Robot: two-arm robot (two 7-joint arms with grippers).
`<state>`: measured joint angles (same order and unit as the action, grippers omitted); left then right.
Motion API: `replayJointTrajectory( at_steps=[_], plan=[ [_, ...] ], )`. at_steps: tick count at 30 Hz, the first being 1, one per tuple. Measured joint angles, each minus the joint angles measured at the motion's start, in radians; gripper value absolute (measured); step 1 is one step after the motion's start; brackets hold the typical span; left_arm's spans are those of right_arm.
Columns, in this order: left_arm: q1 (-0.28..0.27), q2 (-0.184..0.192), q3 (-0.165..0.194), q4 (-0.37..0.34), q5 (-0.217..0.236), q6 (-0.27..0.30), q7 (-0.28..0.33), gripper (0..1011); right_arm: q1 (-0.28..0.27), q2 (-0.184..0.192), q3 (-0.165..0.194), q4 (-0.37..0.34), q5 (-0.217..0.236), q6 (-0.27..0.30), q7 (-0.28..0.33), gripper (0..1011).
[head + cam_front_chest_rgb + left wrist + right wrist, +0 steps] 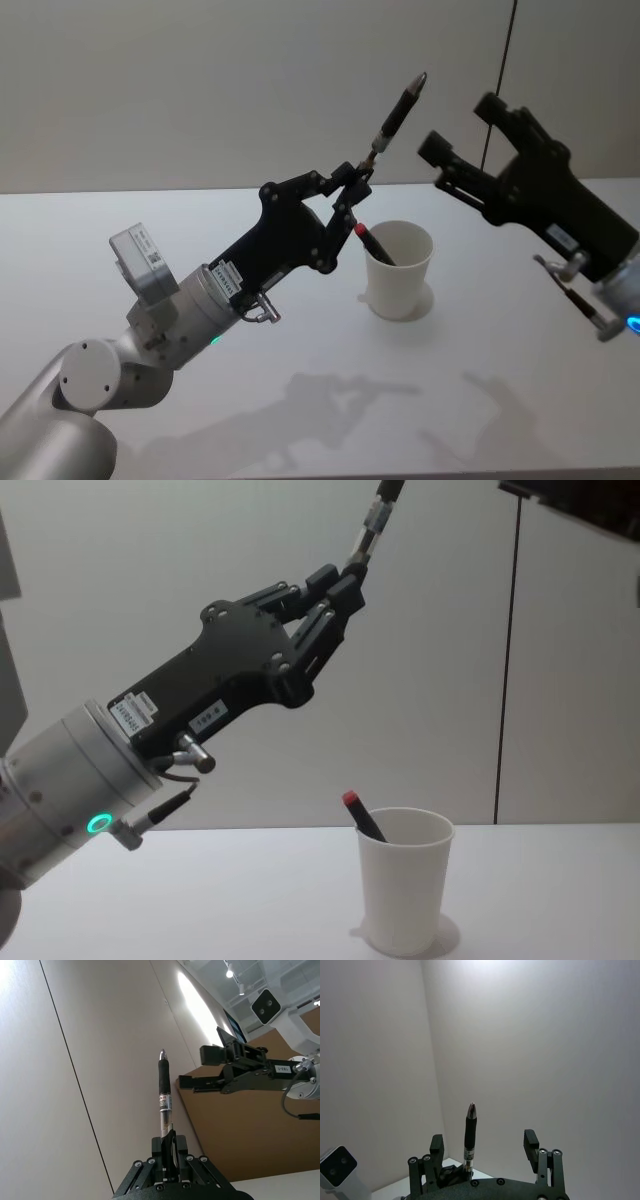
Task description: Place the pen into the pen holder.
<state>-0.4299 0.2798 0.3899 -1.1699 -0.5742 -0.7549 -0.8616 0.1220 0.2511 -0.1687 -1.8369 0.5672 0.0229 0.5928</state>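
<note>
I hold the pen (398,118) clamped by its lower end in the left gripper (352,180), tip pointing up and away. The pen holder (399,268) stands on the table (300,400), below and just beyond the gripper, a red-capped pen (374,244) already inside. Right gripper (448,165) hovers beside, fingers apart. Step in hand: handover. Next, I judge: close the right gripper on the pen, open the left.

The pen holder (399,270) is plain white and stands on a white desk (300,330). A red-capped black pen (372,243) leans inside. The raised pen (396,117) has a black grip, clear barrel and silver tip. Both end effectors are black.
</note>
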Motion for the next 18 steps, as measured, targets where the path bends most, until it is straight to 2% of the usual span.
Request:
replayJointTrajectory(
  at_steps=[18],
  plan=[
    [0.000,0.000,0.000,0.000,0.000,0.000,0.000,176,0.068,-0.073,-0.059,0.043,-0.074,0.050,-0.069,1001]
  ],
)
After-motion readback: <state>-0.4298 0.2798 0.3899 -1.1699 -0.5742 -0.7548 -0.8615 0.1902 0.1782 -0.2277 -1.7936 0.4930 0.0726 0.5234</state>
